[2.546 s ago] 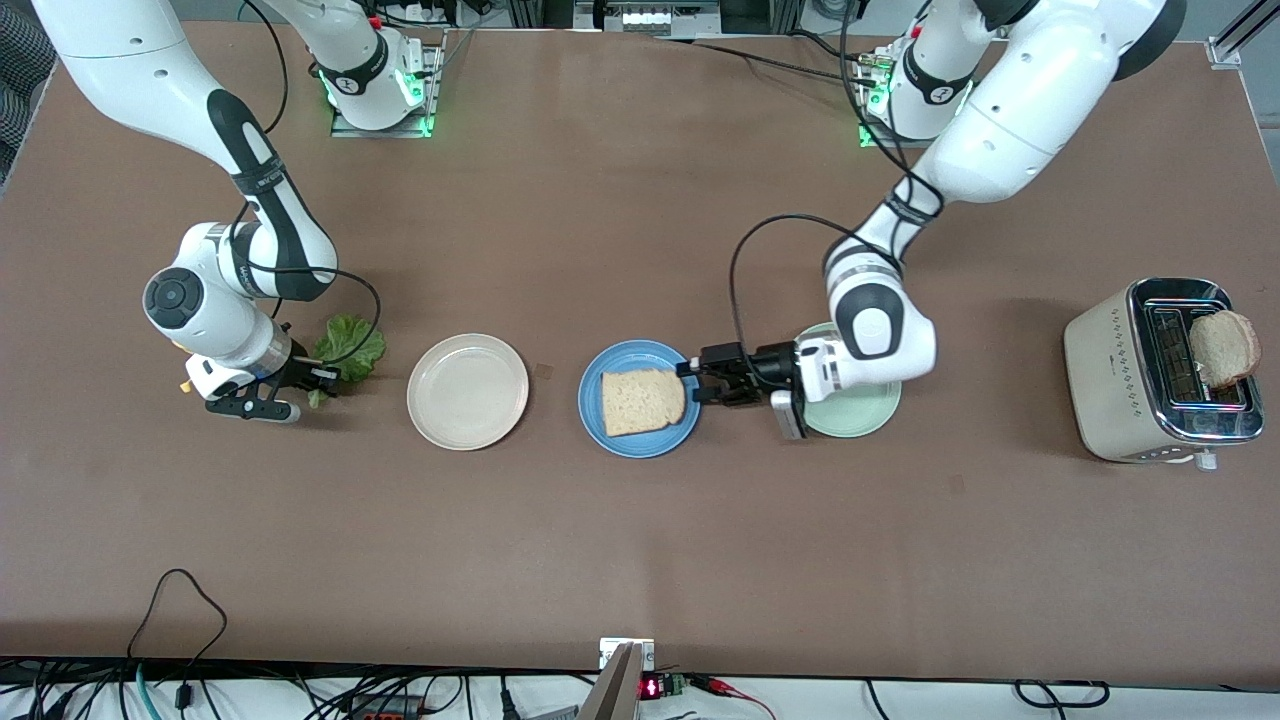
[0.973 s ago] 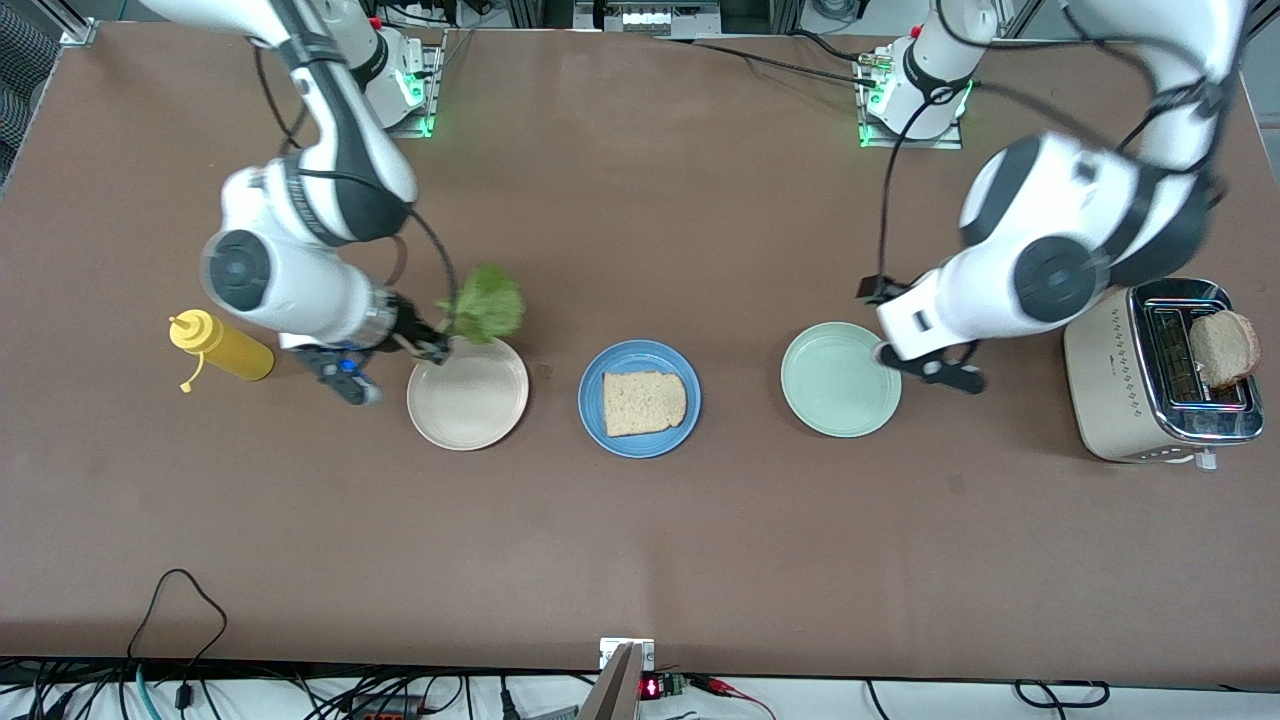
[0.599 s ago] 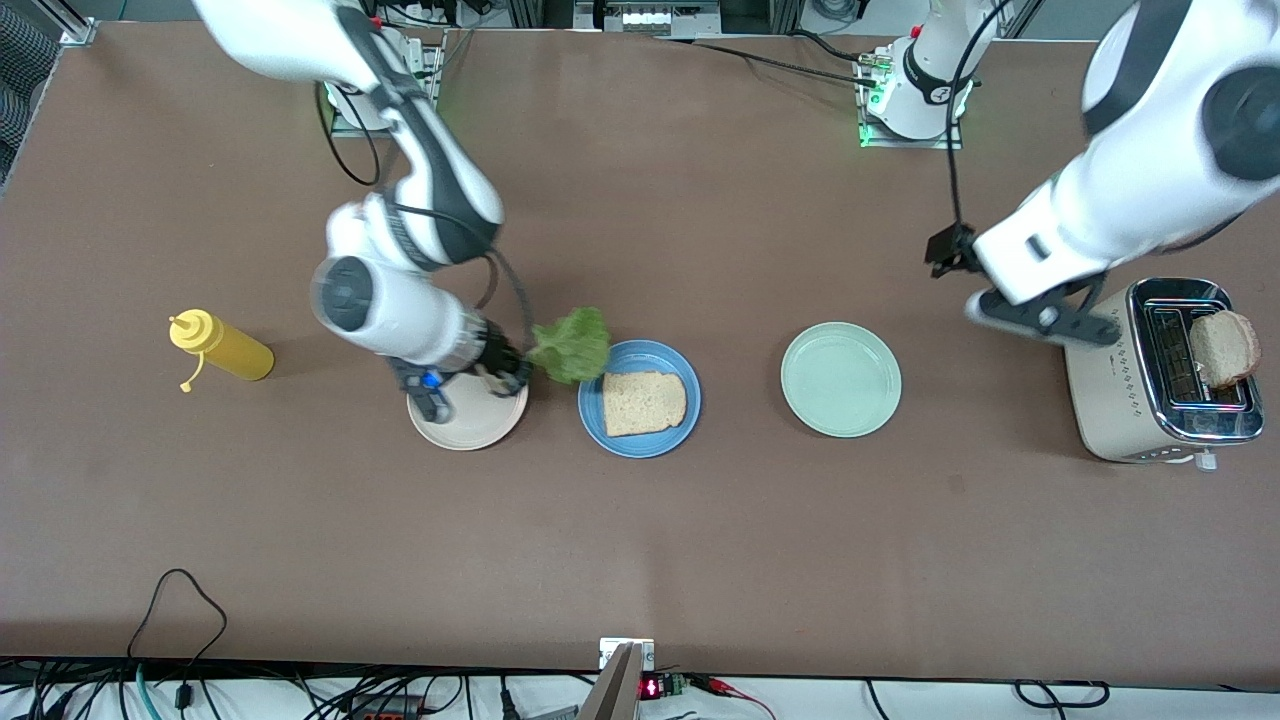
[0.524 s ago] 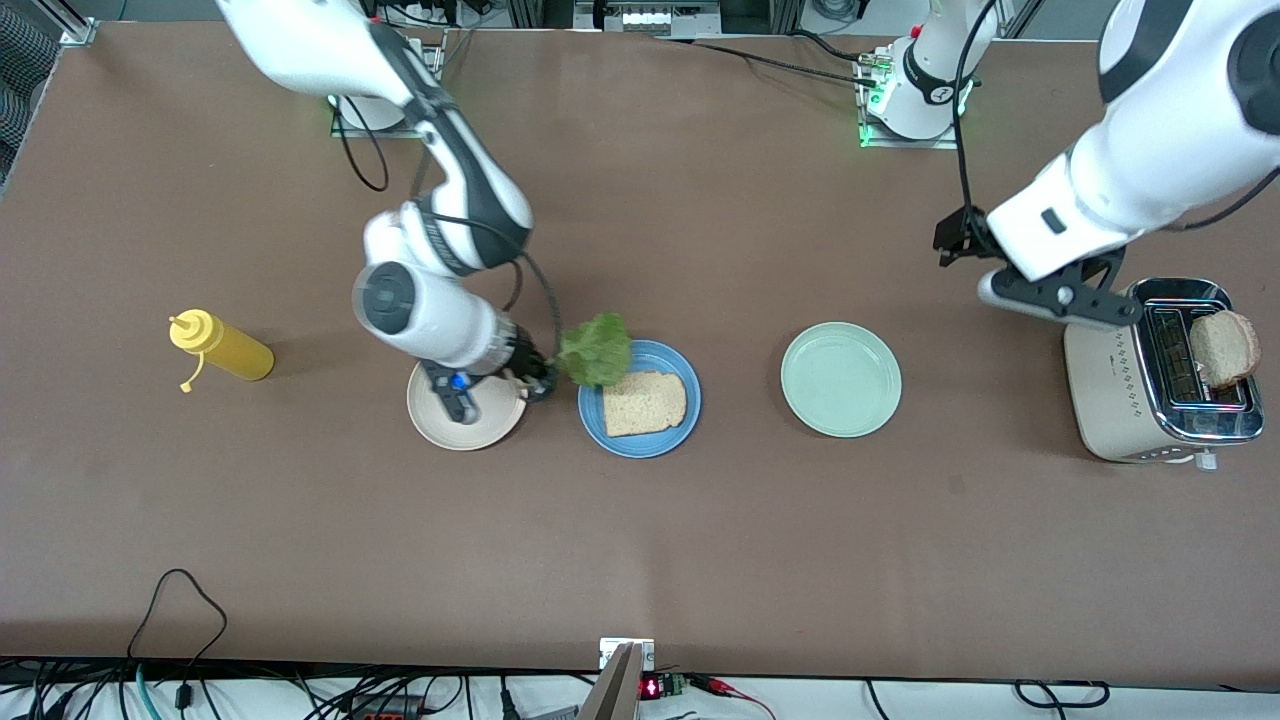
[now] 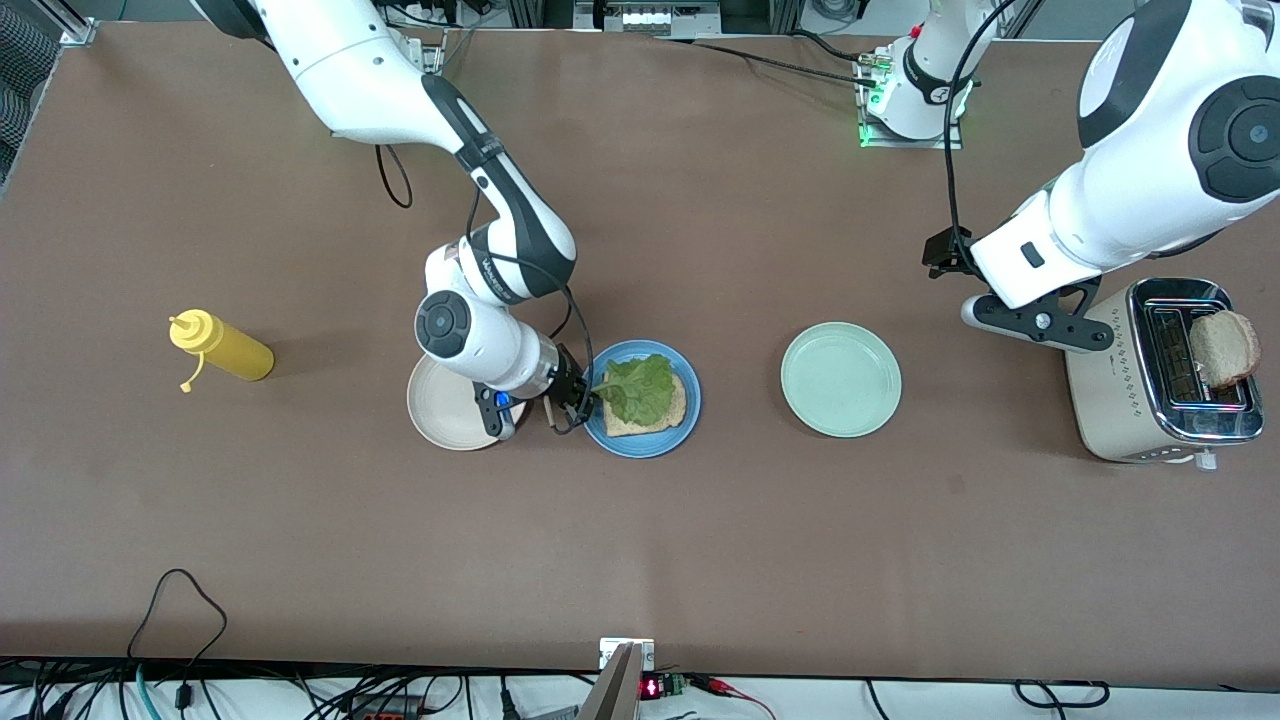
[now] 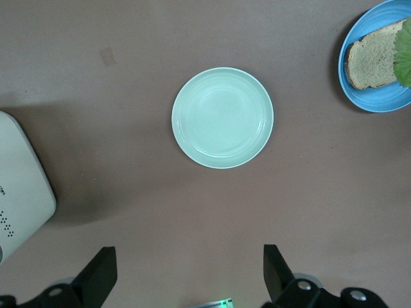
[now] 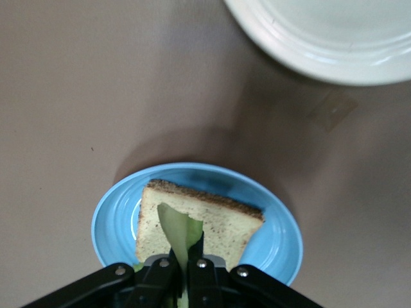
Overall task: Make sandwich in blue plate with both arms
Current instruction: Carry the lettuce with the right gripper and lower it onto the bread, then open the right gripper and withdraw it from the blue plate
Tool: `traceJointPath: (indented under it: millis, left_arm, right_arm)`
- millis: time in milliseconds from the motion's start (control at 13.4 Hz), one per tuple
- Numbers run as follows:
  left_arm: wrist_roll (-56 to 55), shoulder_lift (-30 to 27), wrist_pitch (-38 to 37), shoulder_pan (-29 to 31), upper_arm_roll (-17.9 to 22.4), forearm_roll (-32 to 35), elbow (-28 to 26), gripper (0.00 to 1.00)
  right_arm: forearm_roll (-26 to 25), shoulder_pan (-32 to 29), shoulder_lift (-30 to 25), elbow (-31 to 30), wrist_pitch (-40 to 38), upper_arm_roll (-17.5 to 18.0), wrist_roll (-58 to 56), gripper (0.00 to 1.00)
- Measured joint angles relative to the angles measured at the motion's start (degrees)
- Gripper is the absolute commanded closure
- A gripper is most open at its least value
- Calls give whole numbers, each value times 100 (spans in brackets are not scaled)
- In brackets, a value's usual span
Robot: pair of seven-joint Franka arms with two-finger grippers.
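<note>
The lettuce (image 5: 643, 388) lies over the bread (image 5: 668, 412) on the blue plate (image 5: 640, 442), with the right gripper (image 5: 580, 395) pinched shut on its edge at the plate's rim, so the leaf-laying step looks nearly done; next it should let go and lift clear. The right wrist view shows that pinch close up. The left gripper (image 5: 1030, 322) hangs spread wide and empty beside the toaster (image 5: 1120, 385), where the second slice (image 5: 1222, 347) waits; only the front view shows that slice
</note>
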Motion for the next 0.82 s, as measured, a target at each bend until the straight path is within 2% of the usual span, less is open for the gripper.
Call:
traceJointPath:
  millis: [150,225,300,374,449,524,599,824]
  left_arm:
    - [-7,17,9,4,2,0,78,0]
    - [-20,21,10,13,5,0,129,0]
    - [-35,21,10,28,10,0,175,0]
    - [-42,21,9,42,14,0,212,0]
    - [-48,18,9,53,14,0,248,0]
    - [-53,16,9,59,14,0,289,0]
    - [-57,13,9,62,14,0,321,0]
    - [-72,8,8,126,14,0,343,0]
  right_arm:
    - [122,24,158,137,0,3,23,99]
    - [137,61,223,174,25,5,29,95]
    - [139,110,287,191,117,5,45,82]
    - [139,155,345,198,208,5,60,47]
    - [139,187,398,203,261,6,78,33]
    - [139,202,433,207,293,5,80,6]
    - [139,206,448,212,305,5,80,0]
    - [95,205,446,266,306,-16,50,0]
